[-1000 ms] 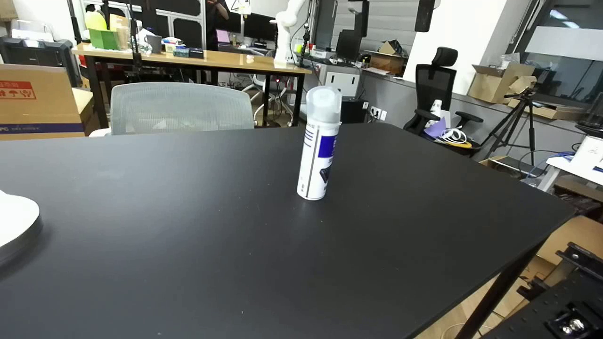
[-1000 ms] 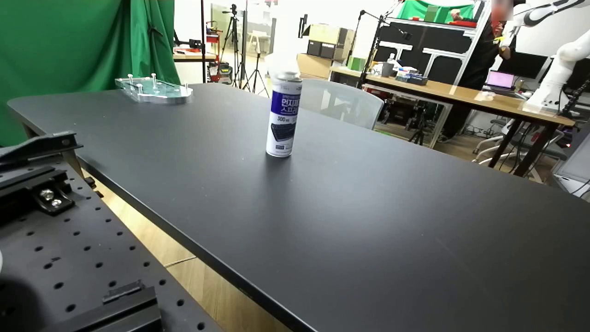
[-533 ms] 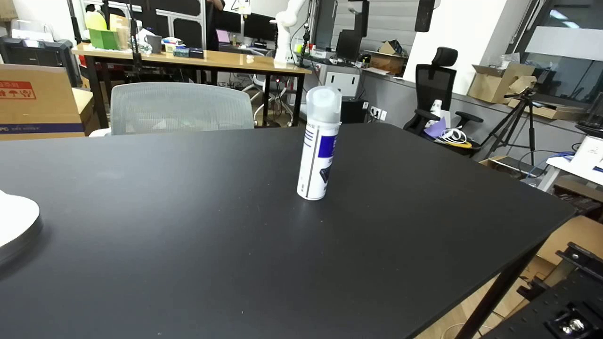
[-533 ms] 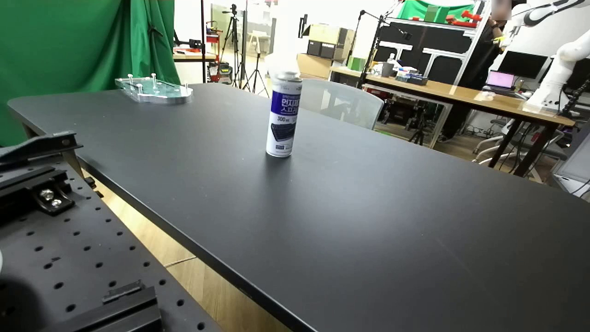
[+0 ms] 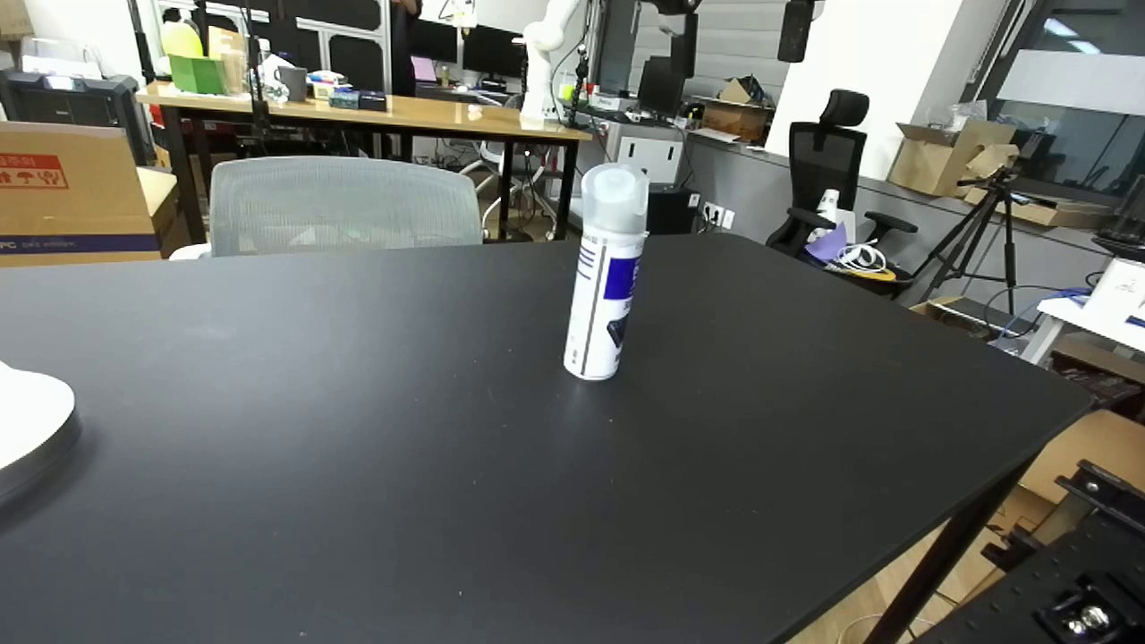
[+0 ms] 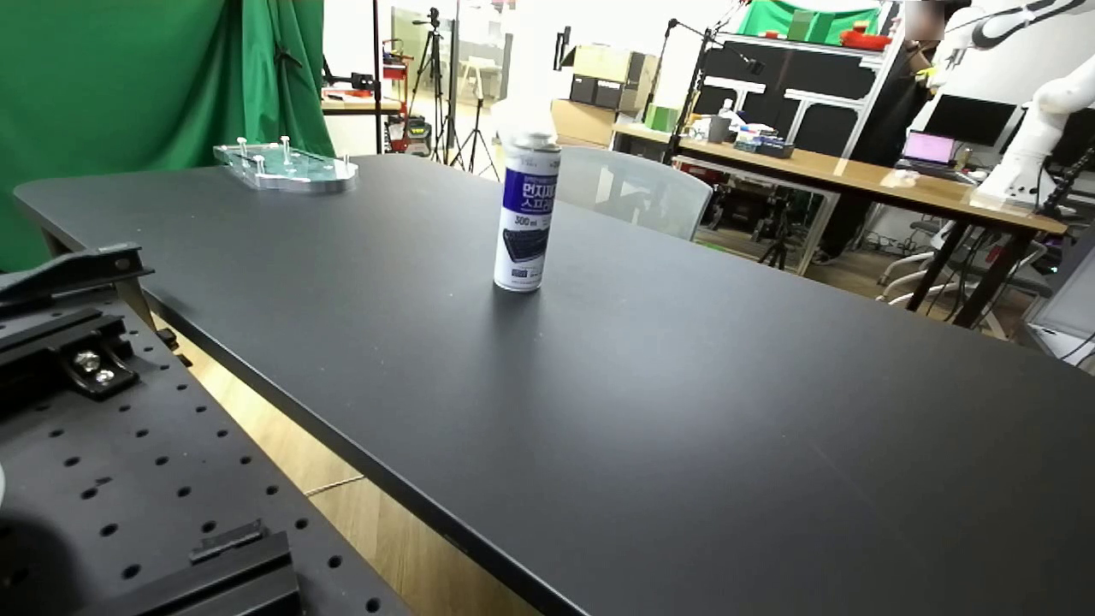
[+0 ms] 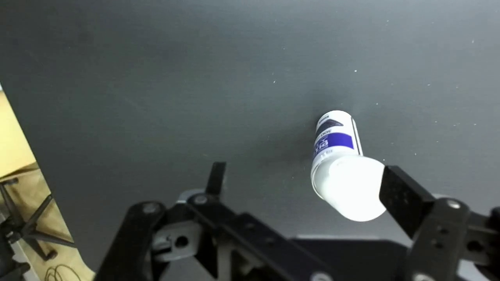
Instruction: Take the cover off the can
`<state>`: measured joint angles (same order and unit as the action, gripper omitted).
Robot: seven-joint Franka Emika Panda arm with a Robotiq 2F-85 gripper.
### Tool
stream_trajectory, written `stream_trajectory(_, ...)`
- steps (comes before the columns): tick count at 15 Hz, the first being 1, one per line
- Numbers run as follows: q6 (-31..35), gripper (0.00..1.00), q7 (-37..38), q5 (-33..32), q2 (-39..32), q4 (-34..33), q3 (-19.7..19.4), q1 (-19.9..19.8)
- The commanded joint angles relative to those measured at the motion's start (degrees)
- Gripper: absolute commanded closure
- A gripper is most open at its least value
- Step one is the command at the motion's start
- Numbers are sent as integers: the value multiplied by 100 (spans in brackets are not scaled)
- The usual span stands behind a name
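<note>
The can (image 5: 597, 309) is tall, white and slim with a blue label. It stands upright on the dark table in both exterior views (image 6: 523, 222), and it shows from above in the wrist view (image 7: 335, 134). The cover (image 5: 615, 197) is a translucent whitish cap sitting on the can's top. It is overexposed in an exterior view (image 6: 525, 124) and bright white in the wrist view (image 7: 353, 187). My gripper (image 7: 304, 173) is open and empty. Its right finger overlaps the cover's edge in the wrist view. In an exterior view its fingers (image 5: 739, 54) hang at the top edge, apart from the can.
The black table (image 5: 358, 465) carries a white round-edged object (image 5: 31, 411) and a clear thick plate with pegs (image 6: 287, 167). A perforated black mount (image 6: 197, 462) adjoins the table's edge. A grey mesh chair (image 5: 344, 206) stands behind the table.
My gripper has barely moved at the top of an exterior view. The can and cover have not moved. A person in the background has shifted.
</note>
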<state>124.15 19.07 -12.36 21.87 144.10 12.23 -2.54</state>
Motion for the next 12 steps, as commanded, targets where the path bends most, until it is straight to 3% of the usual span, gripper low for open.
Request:
stream_trajectory(1,532,0,-374,-764,-588,-229,-68,49)
stream_trajectory(6,1252,0,-1064,-1263,-1092,-292,-134,245)
stream_trajectory(12,1557,0,-1655,-1408,-1355,-317,-214,443)
